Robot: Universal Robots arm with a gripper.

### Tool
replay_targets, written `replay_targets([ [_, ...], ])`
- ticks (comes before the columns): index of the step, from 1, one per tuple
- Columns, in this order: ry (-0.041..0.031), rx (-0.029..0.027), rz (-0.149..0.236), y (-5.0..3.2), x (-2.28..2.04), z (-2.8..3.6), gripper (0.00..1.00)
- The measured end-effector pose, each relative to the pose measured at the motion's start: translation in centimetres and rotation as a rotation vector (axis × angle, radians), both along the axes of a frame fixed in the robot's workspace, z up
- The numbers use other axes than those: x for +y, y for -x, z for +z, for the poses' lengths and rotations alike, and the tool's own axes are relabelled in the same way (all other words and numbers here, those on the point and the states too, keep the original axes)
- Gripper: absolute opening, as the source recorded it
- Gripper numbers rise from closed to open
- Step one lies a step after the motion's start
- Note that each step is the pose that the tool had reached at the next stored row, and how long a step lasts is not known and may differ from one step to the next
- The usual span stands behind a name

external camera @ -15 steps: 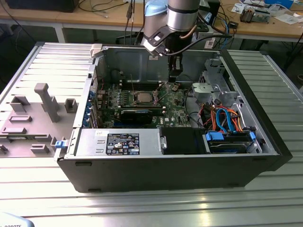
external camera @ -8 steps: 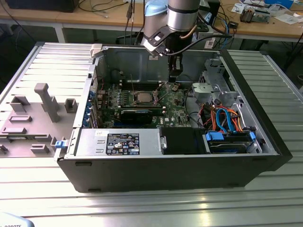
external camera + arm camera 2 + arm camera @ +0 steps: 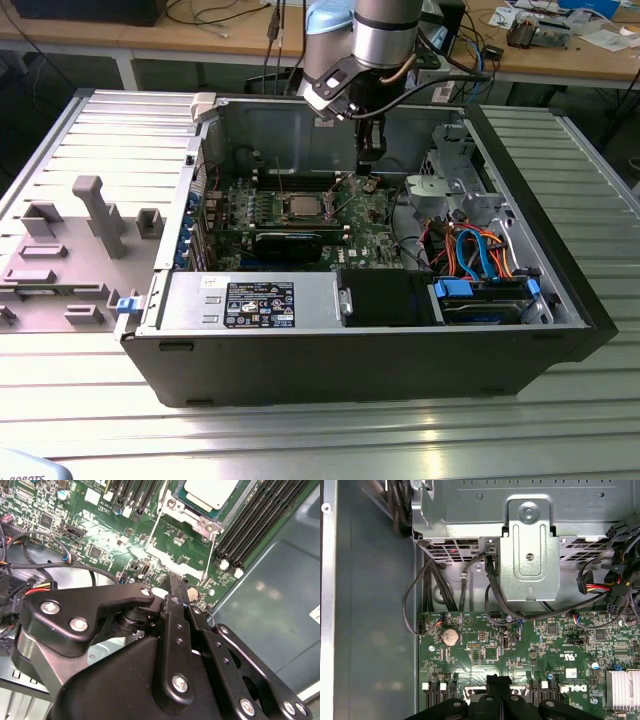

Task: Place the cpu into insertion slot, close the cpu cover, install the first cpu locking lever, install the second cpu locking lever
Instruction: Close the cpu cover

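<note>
The cpu (image 3: 210, 492) lies flat in the insertion slot (image 3: 195, 522), its silver top showing; in the exterior view the cpu (image 3: 300, 207) is at the middle of the green board. The cpu cover (image 3: 170, 560) stands tilted up off the socket, and the board shows through its cut-out. My gripper (image 3: 176, 582) is shut with nothing between its fingers. Its tips sit right at the cover's free edge (image 3: 474, 692); whether they touch it I cannot tell. In the exterior view my gripper (image 3: 368, 165) hangs to the right of the socket. I can pick out the thin locking levers beside the socket.
A metal drive cage (image 3: 530, 545) and cable bundles (image 3: 445, 595) crowd one side of the board. Long memory slots (image 3: 250, 525) flank the socket. A black card (image 3: 290, 243) and a power supply (image 3: 250, 300) sit nearer the front. Grey fixtures (image 3: 95, 215) stand outside the case.
</note>
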State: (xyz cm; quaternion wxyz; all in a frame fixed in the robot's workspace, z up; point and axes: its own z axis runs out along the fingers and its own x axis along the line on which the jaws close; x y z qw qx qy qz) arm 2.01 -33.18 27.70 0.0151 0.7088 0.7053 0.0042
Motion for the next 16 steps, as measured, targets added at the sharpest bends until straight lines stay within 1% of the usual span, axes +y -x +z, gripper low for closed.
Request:
replay_targets([
  [2,0.0,0.0009,0.009,-0.05,0.0,-0.57,0.11],
  [3,0.0001,0.0019,0.013,-0.21,0.02,-0.73,0.11],
  [4,0.0001,0.0043,0.015,-0.59,0.03,-0.85,0.11],
  [5,0.0,0.0087,0.016,-1.12,0.04,-0.99,0.11],
  [6,0.0,0.0123,0.016,-1.3,0.04,-1.22,0.11],
  [13,-0.0001,0.0158,0.017,-1.39,0.04,-2.71,0.11],
  [14,-0.0001,0.016,0.018,-1.32,0.04,-2.98,0.11],
  [16,0.0002,0.0169,0.02,-0.96,0.04,-3.15,0.11],
])
